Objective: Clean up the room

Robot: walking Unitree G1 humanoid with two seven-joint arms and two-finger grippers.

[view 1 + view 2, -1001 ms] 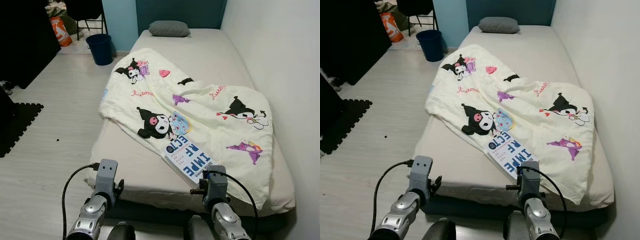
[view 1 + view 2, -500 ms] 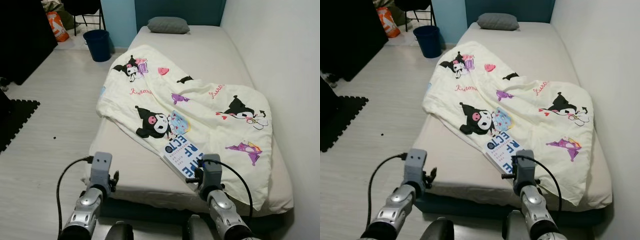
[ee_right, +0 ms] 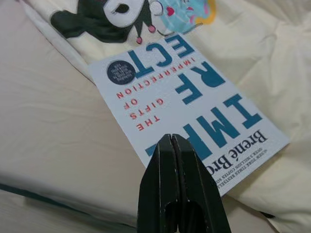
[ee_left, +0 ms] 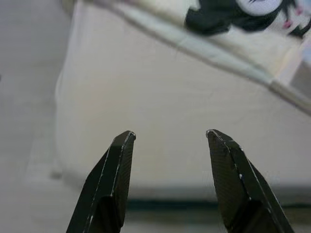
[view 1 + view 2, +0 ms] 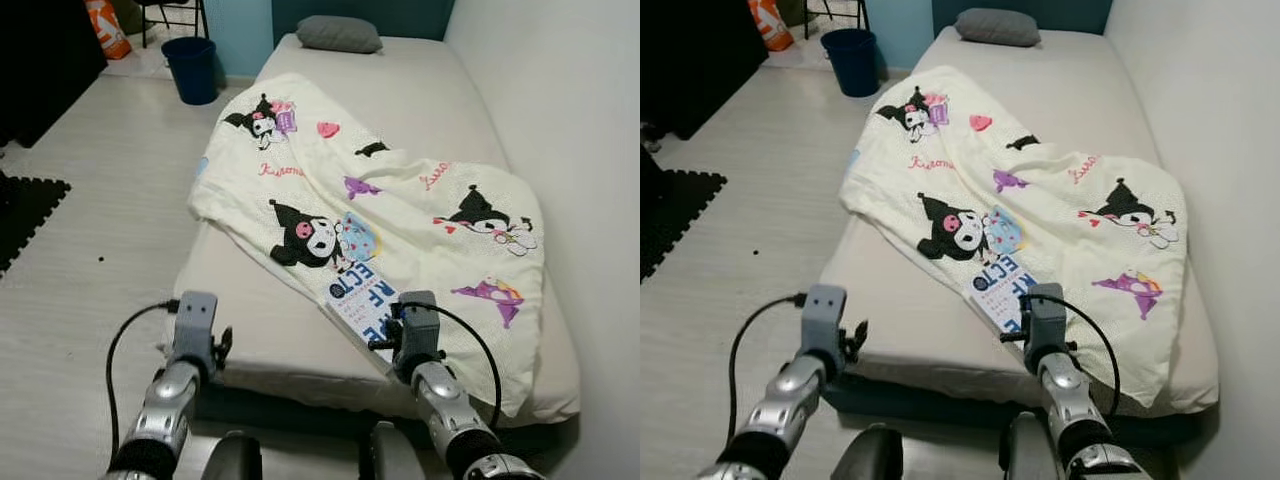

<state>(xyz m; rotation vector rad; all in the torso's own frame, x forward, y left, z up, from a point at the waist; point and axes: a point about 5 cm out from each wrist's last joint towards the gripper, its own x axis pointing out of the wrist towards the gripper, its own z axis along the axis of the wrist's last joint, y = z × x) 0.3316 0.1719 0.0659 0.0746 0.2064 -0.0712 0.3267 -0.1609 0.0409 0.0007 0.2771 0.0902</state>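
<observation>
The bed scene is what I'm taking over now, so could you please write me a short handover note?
Right end effector: fingers shut, empty, poised over the near edge of the book.
Left end effector: open, empty, facing the mattress side.
The book lies on the crumpled duvet at the bed's near end; the pillow sits at the head.
Done: nothing picked up yet.
Left: lift the book, straighten the duvet.

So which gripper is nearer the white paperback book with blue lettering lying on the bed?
Right. The right gripper hovers shut just over the white book near its lower edge. The left gripper is open, off to the side, facing the bare beige mattress.
</observation>
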